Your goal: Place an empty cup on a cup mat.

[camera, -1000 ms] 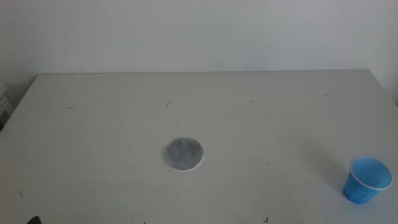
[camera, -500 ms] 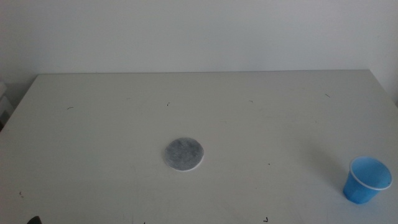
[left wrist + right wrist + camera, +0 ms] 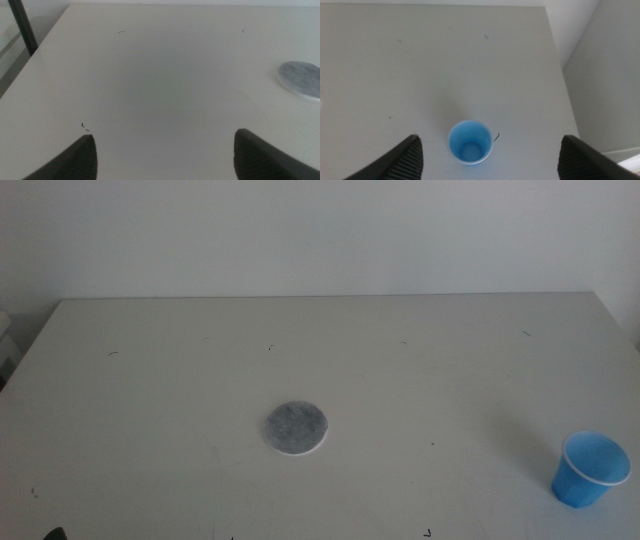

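Item 1, cup (image 3: 591, 470): blue plastic, white rim, upright on the table (image 3: 420, 360), at about four o'clock from the table's centre in the middle view, near the front right corner. Nothing visible inside in the right wrist view (image 3: 470, 142).

Item 2, right gripper (image 3: 487, 155): above the cup, jaws spread wide to either side of it, holding nothing, not touching it.

Item 3, left gripper (image 3: 162, 155): over the table's left front area, jaws wide apart, holding nothing.

Item 4, cup mat (image 3: 295, 427): grey mottled disc, white edge, flat near the table's centre, well apart from the cup, at nine o'clock from it; also seen in the left wrist view (image 3: 302, 79).
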